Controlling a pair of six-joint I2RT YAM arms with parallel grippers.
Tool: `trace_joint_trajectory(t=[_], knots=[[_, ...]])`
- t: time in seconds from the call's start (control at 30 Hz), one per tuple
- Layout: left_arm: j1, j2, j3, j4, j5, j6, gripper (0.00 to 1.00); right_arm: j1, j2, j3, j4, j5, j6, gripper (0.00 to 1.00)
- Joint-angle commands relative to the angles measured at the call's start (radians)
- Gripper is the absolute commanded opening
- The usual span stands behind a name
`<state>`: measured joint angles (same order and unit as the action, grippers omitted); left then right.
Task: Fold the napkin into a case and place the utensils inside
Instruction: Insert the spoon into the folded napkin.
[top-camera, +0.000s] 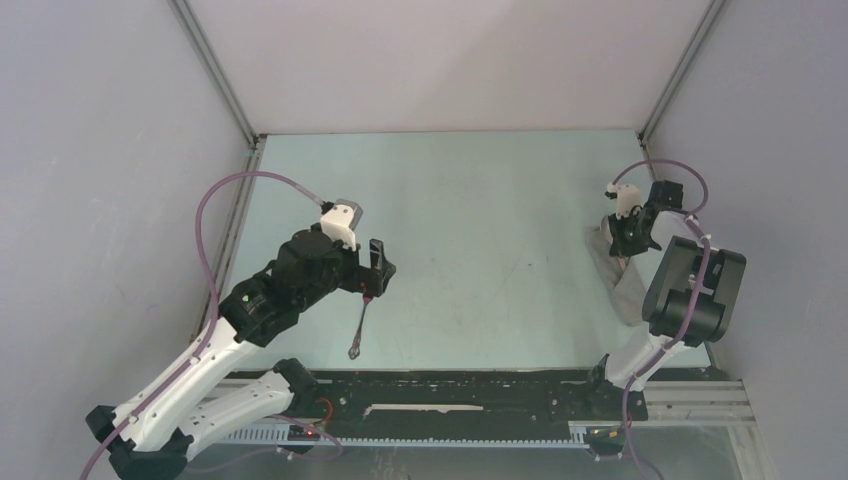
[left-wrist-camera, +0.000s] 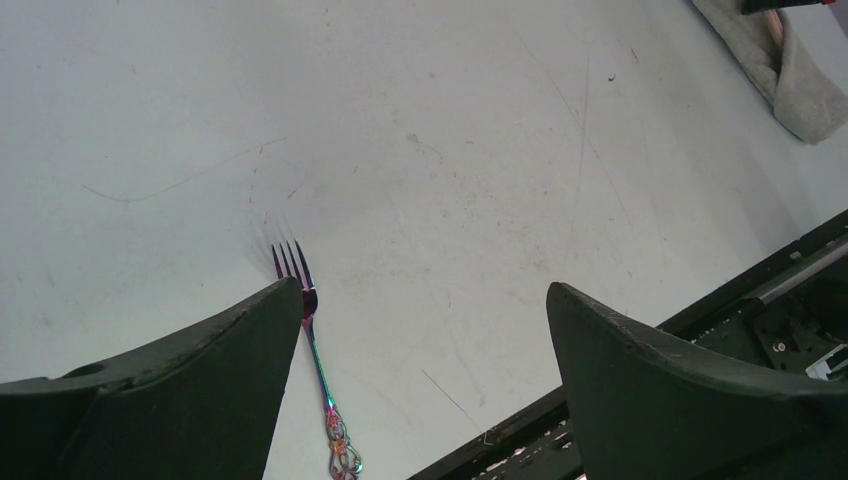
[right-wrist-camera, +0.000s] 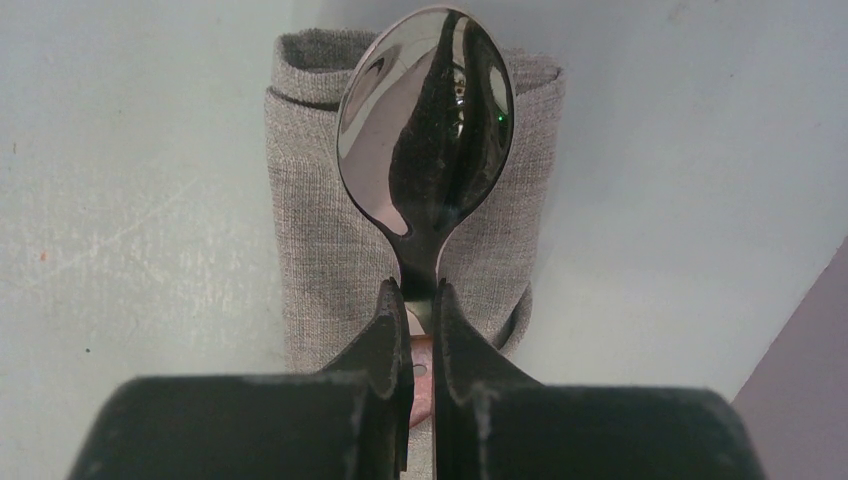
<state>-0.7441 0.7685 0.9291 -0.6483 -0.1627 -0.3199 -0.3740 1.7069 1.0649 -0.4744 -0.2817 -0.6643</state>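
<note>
The napkin (right-wrist-camera: 320, 220) lies folded into a narrow grey case (top-camera: 626, 285) at the table's right edge; it also shows in the left wrist view, napkin (left-wrist-camera: 805, 90). My right gripper (right-wrist-camera: 417, 290) is shut on the neck of the spoon (right-wrist-camera: 425, 120), whose shiny bowl hangs over the cloth, and its pinkish handle shows between the fingers. In the top view the right gripper (top-camera: 630, 235) sits over the case's far end. The fork (left-wrist-camera: 315, 350) lies flat on the table, tines away from the arms. My left gripper (left-wrist-camera: 422, 290) hovers open above it, with the fork (top-camera: 359, 328) just below its left finger.
The black base rail (left-wrist-camera: 780, 280) runs along the table's near edge, just past the fork's handle. The right wall (right-wrist-camera: 800, 380) stands close beside the folded napkin. The pale green table (top-camera: 480, 220) stretches between the two arms.
</note>
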Motion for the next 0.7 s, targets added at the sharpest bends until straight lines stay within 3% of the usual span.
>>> trace_joint_trajectory(t=[0.0, 0.33, 0.53, 0.67], knots=[[-0.008, -0.014, -0.006, 0.039, -0.007, 0.025, 1.00, -0.013, -0.034, -0.008, -0.021, 0.028, -0.036, 0.00], [-0.009, -0.014, -0.009, 0.042, -0.007, 0.025, 1.00, -0.013, -0.030, -0.018, -0.007, 0.083, -0.032, 0.06], [-0.011, -0.014, -0.009, 0.042, -0.005, 0.026, 1.00, -0.010, -0.018, -0.018, 0.001, 0.093, -0.027, 0.17], [-0.011, -0.012, -0.010, 0.042, -0.007, 0.026, 1.00, -0.004, -0.011, -0.018, 0.007, 0.103, -0.023, 0.29]])
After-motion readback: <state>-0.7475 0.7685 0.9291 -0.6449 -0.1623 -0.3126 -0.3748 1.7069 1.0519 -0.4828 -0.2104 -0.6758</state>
